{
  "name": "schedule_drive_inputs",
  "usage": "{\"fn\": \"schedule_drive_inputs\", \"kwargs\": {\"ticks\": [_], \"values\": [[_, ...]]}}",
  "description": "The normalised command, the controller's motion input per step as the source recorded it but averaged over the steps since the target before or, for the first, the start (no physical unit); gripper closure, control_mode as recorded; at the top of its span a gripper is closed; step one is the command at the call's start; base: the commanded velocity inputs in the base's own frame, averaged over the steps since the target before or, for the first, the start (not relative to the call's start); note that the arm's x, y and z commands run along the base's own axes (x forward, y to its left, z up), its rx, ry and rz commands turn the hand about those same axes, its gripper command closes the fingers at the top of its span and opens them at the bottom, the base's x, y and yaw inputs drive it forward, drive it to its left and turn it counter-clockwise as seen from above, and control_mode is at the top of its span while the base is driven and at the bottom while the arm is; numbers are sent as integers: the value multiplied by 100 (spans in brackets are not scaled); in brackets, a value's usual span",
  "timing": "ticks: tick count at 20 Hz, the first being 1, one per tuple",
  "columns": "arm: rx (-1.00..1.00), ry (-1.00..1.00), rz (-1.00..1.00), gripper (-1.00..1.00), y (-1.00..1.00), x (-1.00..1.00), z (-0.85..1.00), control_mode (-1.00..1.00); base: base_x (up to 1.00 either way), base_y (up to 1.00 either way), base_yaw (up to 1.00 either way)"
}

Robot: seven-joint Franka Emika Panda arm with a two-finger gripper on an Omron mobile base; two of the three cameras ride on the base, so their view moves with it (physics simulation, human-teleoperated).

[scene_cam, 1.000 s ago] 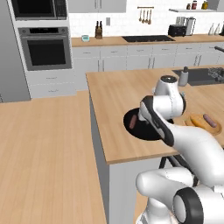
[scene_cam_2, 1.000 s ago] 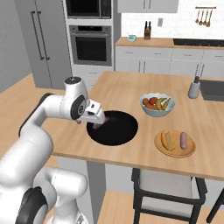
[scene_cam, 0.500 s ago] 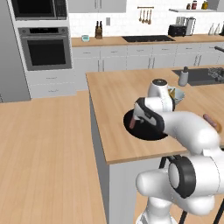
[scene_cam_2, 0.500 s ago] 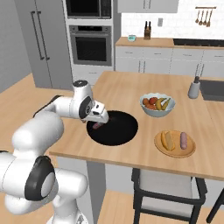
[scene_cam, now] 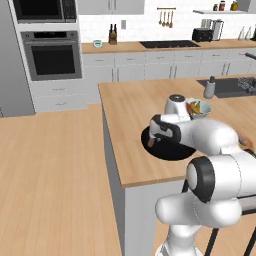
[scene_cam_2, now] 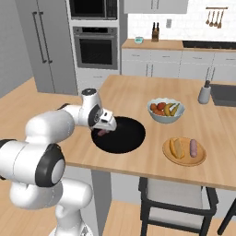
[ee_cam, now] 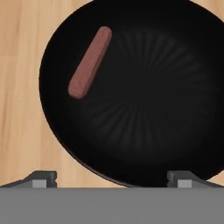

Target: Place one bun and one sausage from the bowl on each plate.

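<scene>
Hovers low over the near-left part of the dish [ee_cam: 144,100], gripper [ee_cam: 111,178] spread wide and empty, its tips straddling the rim. Leaves one sausage [ee_cam: 90,62] lying slantwise in the dish, well off to the side of the tips rather than between them. Risks closing on nothing, or nudging the sausage so that it rolls away across the smooth black surface, unless shifted across and turned to meet its long axis. Could also catch a tip on the rim and drag the dish along the bench [scene_cam_2: 138,97]. Already carries a bun [scene_cam_2: 175,148] and a second sausage [scene_cam_2: 193,148] on the tan plate [scene_cam_2: 184,159]. Offers no sight of the tan plate in the hand view.
</scene>
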Motion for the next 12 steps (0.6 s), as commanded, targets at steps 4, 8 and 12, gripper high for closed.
{"fn": "schedule_drive_inputs", "kwargs": {"ticks": [4, 8, 12], "values": [[3, -8, -1, -100, 0, 35, -5, -100, 0, 0, 0], [10, -13, -6, -100, 3, 32, -7, -100, 0, 0, 0], [7, -12, -8, -100, 13, 48, -27, -100, 0, 0, 0]]}}
